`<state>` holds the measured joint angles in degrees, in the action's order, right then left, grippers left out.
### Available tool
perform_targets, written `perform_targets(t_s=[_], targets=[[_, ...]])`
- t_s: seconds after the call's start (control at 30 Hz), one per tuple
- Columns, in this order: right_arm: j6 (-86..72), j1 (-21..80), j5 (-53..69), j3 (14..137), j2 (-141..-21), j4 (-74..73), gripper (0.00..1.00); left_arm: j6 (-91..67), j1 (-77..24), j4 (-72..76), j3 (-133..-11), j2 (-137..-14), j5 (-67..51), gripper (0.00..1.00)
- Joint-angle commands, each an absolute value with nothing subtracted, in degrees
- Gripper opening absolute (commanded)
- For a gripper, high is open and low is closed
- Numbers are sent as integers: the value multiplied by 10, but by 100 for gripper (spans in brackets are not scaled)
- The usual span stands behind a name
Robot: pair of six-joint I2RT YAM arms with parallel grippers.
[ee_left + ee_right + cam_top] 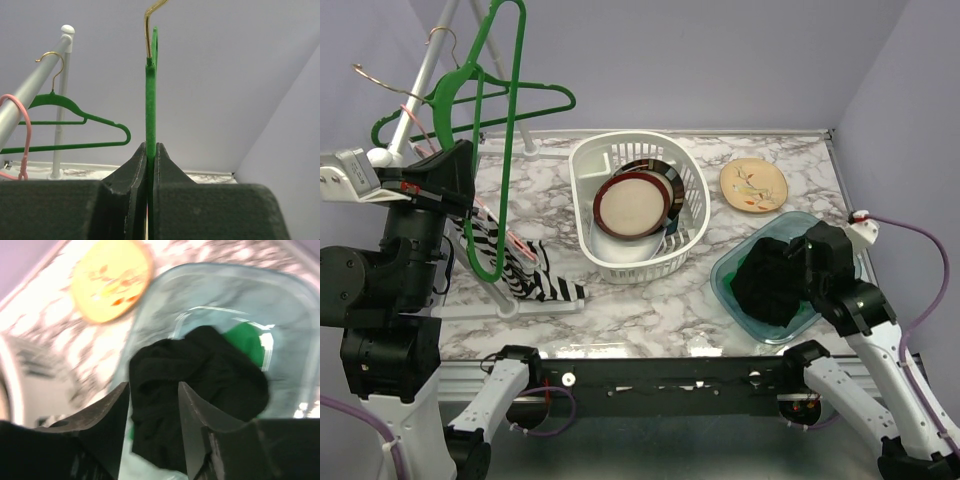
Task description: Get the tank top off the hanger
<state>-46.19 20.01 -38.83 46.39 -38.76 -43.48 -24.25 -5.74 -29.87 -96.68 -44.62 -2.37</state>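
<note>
Your left gripper (151, 150) is clamped on the green hanger (150, 100). Your right gripper (154, 387) hangs with jaws apart over the black tank top (200, 370) in the bin (210, 280).

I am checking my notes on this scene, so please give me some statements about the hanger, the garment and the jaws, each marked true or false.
1. The left jaws are shut on the green hanger. True.
2. The black garment hangs on that hanger. False: it lies in the clear bin.
3. The right jaws are closed on the black garment. False: they stand open over it.
4. The yellow plate lies on the marble table. True.
</note>
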Motion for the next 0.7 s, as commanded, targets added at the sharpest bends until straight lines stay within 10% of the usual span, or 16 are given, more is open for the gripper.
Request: perform_targets(t_s=[0.0, 0.33, 0.67], targets=[[-416, 198, -151, 431, -364, -381, 36, -247, -56, -290, -975, -446, -33, 0], [-572, 197, -266, 269, -330, -408, 43, -248, -57, -376, -1021, -469, -26, 0], [-296, 197, -136, 482, -334, -365, 80, -228, -57, -434, -1006, -492, 28, 0]])
